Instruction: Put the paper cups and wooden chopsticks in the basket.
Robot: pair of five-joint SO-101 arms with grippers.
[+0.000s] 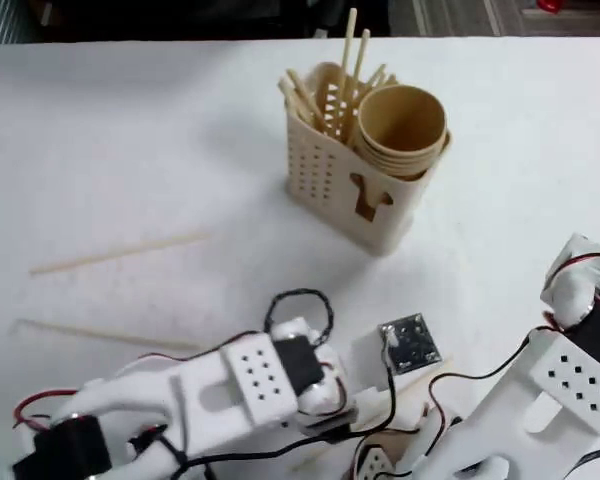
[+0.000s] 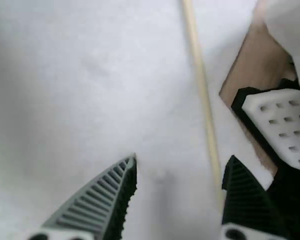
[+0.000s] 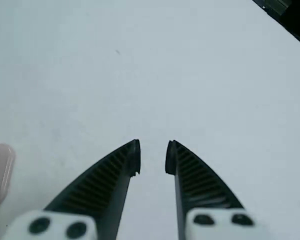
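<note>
A cream perforated basket (image 1: 330, 185) stands upright at the back middle of the table. Stacked paper cups (image 1: 402, 128) and several wooden chopsticks (image 1: 348, 60) are inside it. Two loose chopsticks (image 1: 120, 252) (image 1: 105, 335) lie on the white table at the left. A third chopstick (image 2: 202, 95) lies near the front, partly under the arms (image 1: 427, 378). My left gripper (image 2: 182, 161) is open just above the table, and this chopstick runs between its fingers, close to one fingertip (image 2: 235, 172). My right gripper (image 3: 153, 145) hangs over bare table, its fingers a narrow gap apart with nothing between them.
The left arm's white body (image 1: 250, 375) and the right arm's body (image 1: 570, 375) crowd the front edge with loose cables. In the left wrist view, a brown strip (image 2: 255, 60) and part of an arm (image 2: 282, 117) lie beside the chopstick. Open table surrounds the basket.
</note>
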